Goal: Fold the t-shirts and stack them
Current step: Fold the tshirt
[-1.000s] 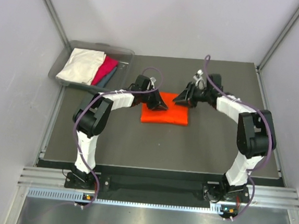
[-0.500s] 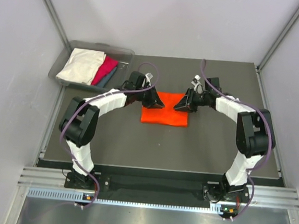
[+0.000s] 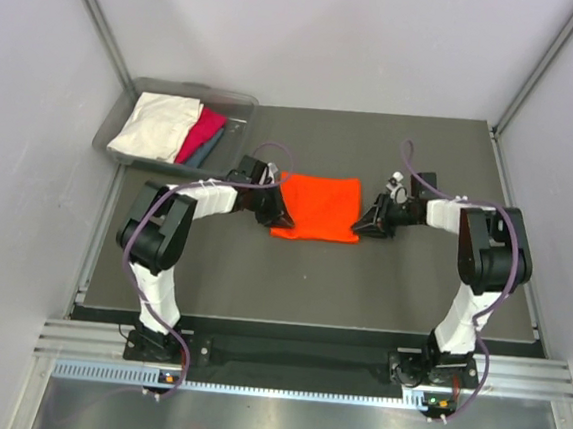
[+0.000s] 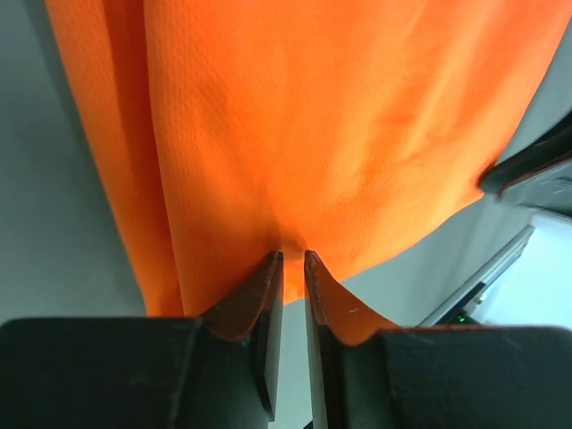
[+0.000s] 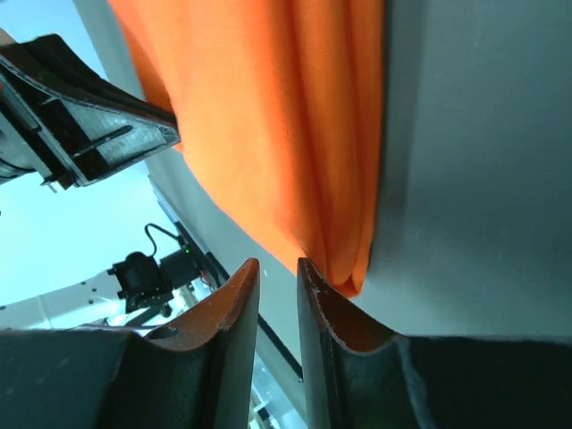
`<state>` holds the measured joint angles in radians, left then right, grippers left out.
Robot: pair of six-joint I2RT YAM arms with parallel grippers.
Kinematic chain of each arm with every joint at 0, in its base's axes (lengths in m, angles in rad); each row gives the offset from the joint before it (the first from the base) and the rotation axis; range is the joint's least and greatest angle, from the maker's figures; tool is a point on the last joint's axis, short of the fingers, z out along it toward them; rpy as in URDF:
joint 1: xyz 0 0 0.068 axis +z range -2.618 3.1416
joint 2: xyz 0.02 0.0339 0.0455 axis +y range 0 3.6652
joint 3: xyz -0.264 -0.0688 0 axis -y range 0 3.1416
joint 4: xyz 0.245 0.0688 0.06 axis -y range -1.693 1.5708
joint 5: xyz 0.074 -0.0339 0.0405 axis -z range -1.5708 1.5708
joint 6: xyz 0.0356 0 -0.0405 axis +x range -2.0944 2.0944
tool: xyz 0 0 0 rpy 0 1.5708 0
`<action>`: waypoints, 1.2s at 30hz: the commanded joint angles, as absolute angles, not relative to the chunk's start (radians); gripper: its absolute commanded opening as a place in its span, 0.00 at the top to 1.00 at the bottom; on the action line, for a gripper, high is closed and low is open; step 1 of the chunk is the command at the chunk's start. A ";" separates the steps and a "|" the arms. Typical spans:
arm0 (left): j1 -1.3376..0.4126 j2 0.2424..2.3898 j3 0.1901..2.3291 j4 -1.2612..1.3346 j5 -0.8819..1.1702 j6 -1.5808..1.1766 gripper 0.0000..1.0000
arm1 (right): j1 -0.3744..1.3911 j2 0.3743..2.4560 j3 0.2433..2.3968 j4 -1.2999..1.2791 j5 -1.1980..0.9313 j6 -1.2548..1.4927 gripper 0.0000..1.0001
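Observation:
The orange t-shirt lies folded into a flat rectangle at the middle of the dark table. My left gripper is low at its left edge. In the left wrist view my left gripper has its jaws almost together, and the cloth puckers at their tips. My right gripper is low at the shirt's right edge. In the right wrist view my right gripper has a narrow empty gap, with the folded cloth edge beside one finger. Cream, magenta and teal-grey shirts lie in the bin.
The grey plastic bin stands at the table's far left corner. Grey walls close in the left, right and back. The table's near edge meets a metal rail where the arm bases are bolted.
Both grippers have moved from over the shirt's middle down and outward to its left and right sides. The shirt now lies flat, its top surface uncovered.

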<state>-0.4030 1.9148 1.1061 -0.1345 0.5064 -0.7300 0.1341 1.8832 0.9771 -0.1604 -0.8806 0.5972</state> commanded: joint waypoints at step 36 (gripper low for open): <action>-0.348 1.946 1.244 0.127 0.492 -0.873 0.75 | 0.150 2.133 1.367 0.239 -0.971 0.881 0.64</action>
